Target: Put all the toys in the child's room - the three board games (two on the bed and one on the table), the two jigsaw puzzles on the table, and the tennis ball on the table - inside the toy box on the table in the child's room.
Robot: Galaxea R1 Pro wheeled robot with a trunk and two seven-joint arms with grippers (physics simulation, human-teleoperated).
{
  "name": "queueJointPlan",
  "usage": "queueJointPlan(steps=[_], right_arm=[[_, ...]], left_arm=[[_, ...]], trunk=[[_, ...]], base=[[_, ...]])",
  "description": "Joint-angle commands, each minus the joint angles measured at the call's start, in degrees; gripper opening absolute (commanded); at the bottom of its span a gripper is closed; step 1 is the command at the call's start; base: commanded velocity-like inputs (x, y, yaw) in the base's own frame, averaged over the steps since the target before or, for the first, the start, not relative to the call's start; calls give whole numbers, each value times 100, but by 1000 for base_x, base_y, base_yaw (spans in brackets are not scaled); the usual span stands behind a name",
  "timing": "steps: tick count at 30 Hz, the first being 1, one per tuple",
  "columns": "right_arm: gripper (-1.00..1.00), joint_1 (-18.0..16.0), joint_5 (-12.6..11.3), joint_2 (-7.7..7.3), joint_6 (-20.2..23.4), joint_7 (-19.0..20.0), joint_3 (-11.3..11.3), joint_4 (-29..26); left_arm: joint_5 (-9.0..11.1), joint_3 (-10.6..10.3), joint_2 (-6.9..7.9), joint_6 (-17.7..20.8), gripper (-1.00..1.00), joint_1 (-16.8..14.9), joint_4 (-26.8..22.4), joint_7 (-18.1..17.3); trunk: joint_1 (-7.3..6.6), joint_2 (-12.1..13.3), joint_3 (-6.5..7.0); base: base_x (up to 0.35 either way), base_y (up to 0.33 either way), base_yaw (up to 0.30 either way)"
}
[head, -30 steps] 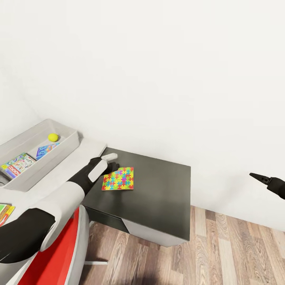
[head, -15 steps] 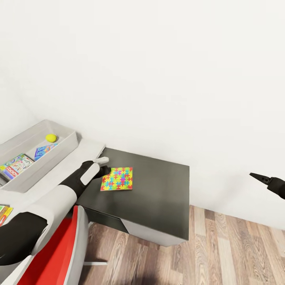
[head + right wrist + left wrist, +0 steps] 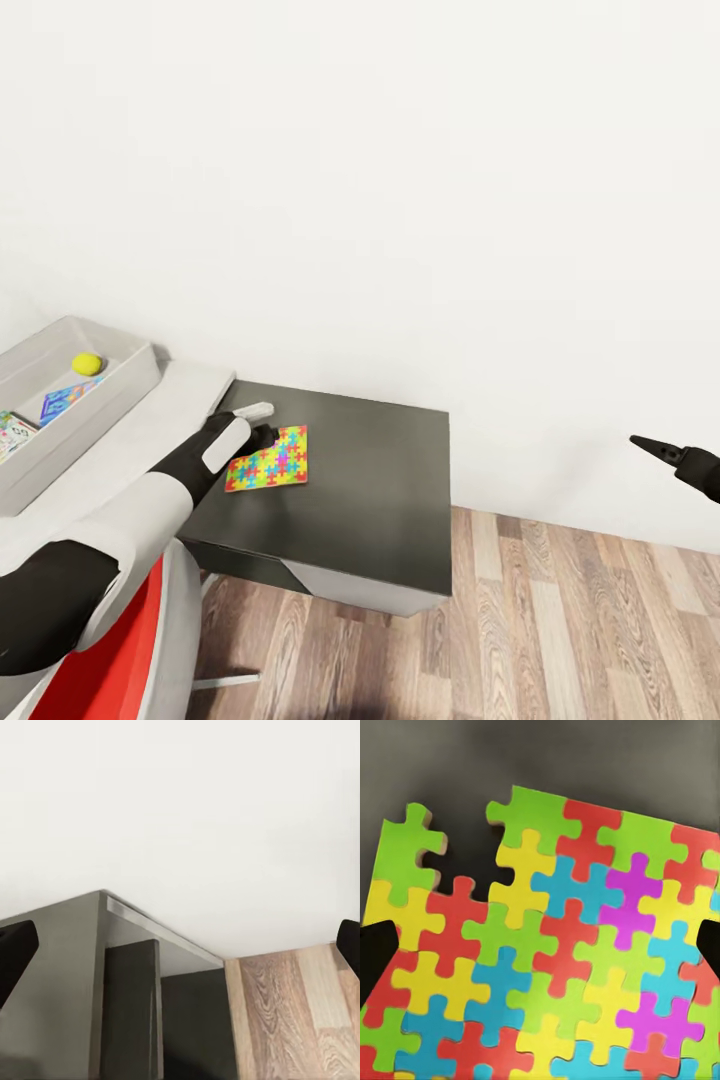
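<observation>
Our head camera has swung to the right, so the toy box (image 3: 120, 375) and the dark table (image 3: 390, 500) sit further left in view. Our left gripper (image 3: 262, 432) has moved right, over the jigsaw puzzle's far left part.

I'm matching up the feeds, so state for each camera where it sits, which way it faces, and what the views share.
Head view: on the head, facing forward and down at the dark corner section, toy box and wall; both arms show.
Left wrist view: near the left gripper, facing down at the jigsaw puzzle; dark fingertips at the edges.
Right wrist view: near the right gripper, facing desk side, floor and wall.
Shared: head and left wrist views both show the puzzle.
</observation>
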Motion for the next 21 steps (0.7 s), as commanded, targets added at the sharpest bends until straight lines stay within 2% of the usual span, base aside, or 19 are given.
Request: queueJointPlan(steps=[1, 6, 18, 21], right_arm=[[100, -7, 56, 0, 27, 107, -8, -1], [100, -7, 62, 0, 27, 300, -8, -1], [100, -3, 63, 0, 27, 350, -8, -1], [100, 0, 64, 2, 27, 352, -8, -1]], left_arm=[[59, -47, 9, 7, 100, 3, -12, 50], [54, -43, 7, 9, 100, 36, -10, 48], [39, -38, 22, 31, 100, 31, -90, 123], [34, -37, 97, 29, 100, 38, -94, 134]], trunk=[[3, -9, -8], [3, -9, -8], [3, -9, -8], [3, -9, -8]], base=[[0, 0, -37], [0, 0, -18], [0, 0, -2], [0, 0, 0]])
